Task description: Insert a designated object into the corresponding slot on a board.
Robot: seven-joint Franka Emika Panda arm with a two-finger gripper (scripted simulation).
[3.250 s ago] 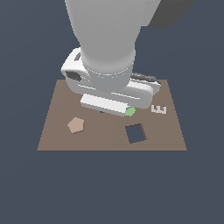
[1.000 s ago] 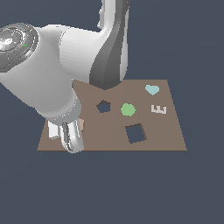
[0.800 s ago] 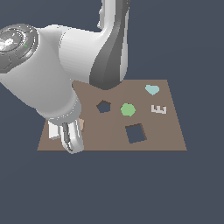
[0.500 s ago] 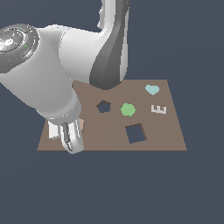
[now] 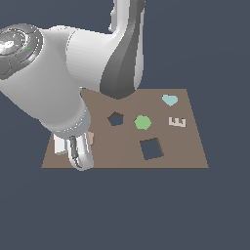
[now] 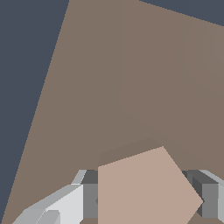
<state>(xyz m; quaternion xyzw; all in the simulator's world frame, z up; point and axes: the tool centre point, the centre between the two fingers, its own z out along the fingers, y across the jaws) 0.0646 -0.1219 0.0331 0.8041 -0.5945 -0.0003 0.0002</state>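
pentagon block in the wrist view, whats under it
Bare brown board shows beyond the pentagon block, with a faint shadow. The block hides whatever lies directly beneath. Gripper fingers flank it; actual contact is not visible.

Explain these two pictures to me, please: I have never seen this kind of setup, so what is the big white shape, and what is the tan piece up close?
These are simulator renders. The big white shape is a robot arm, seen by a camera off the arm. It reaches down to the brown board. On the board are a pentagon hole, a green hexagon, a square hole, a pale heart and a letter E. The other picture comes from a camera on the wrist, looking down. There the tan pentagon block sits between the two fingers of the gripper. Whether they are gripping it cannot be told.
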